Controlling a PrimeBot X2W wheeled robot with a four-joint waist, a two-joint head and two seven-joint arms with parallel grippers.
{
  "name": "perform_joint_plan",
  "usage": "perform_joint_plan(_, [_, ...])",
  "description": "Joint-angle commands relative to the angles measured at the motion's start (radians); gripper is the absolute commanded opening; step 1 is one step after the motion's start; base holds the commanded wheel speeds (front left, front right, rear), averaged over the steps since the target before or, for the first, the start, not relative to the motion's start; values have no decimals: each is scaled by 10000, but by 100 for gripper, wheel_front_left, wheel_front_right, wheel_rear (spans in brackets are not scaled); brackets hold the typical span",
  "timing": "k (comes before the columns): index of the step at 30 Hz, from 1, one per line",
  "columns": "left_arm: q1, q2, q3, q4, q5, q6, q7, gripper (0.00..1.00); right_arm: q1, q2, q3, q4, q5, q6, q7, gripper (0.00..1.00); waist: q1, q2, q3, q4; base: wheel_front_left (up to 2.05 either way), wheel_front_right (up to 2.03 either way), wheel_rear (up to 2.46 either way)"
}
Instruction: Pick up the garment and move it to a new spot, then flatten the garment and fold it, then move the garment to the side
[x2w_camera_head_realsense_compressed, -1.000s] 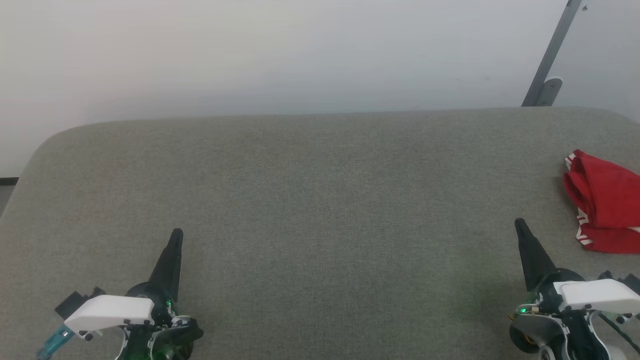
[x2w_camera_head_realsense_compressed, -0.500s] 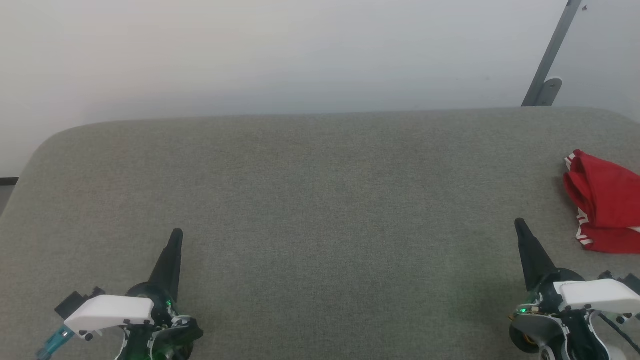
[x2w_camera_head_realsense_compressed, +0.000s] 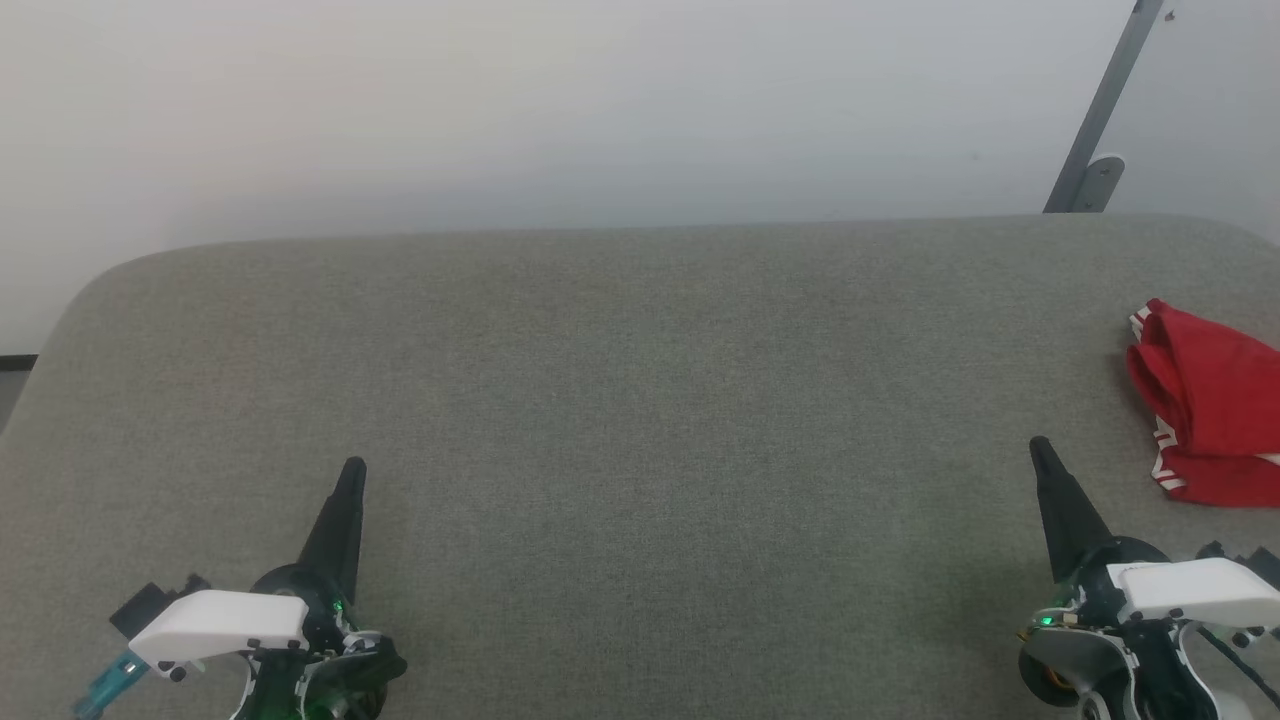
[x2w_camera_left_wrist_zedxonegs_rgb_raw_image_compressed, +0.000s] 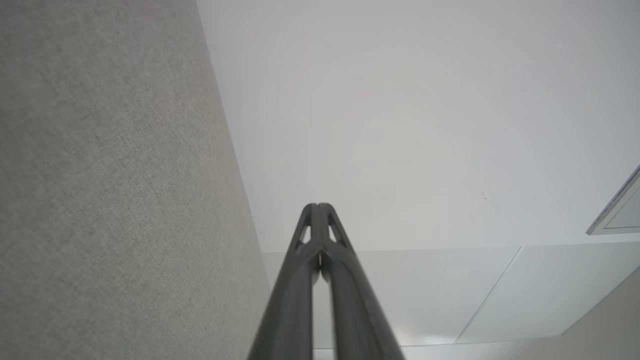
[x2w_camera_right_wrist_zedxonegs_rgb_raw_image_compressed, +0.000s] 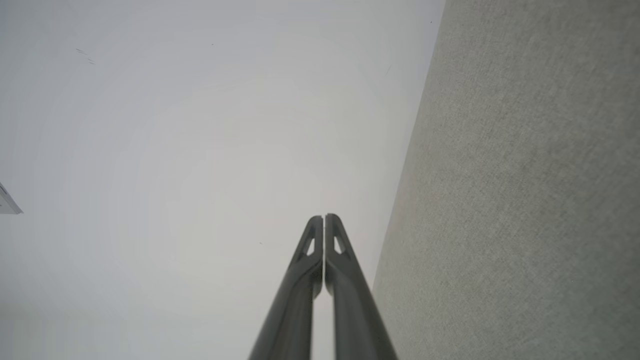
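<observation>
The garment (x2w_camera_head_realsense_compressed: 1210, 405), bright red with white striped trim, lies bunched at the right edge of the grey fabric surface (x2w_camera_head_realsense_compressed: 640, 400) in the head view, partly cut off by the frame. My right gripper (x2w_camera_head_realsense_compressed: 1040, 447) sits at the lower right, shut and empty, a short way to the left of and nearer than the garment. At the lower left my left gripper (x2w_camera_head_realsense_compressed: 353, 467) is shut too, holding nothing. In each wrist view the two dark fingers press together: left gripper (x2w_camera_left_wrist_zedxonegs_rgb_raw_image_compressed: 318, 206), right gripper (x2w_camera_right_wrist_zedxonegs_rgb_raw_image_compressed: 324, 217).
A pale wall (x2w_camera_head_realsense_compressed: 600, 100) rises behind the surface's far edge. A grey metal strut with a bracket (x2w_camera_head_realsense_compressed: 1095, 130) leans at the top right. The surface's rounded corner (x2w_camera_head_realsense_compressed: 90, 290) is at the far left.
</observation>
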Motion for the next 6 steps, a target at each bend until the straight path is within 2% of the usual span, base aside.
perform_joint_plan(1, [-107,-29,18,-6,-36,-47,30,0,-54,36,2,-43,45,0,27,0,0,0,0,0,0,0,0])
perform_joint_plan(6, [-107,-29,18,-6,-35,-47,29,0,-54,36,2,-43,44,0,27,0,0,0,0,0,0,0,0])
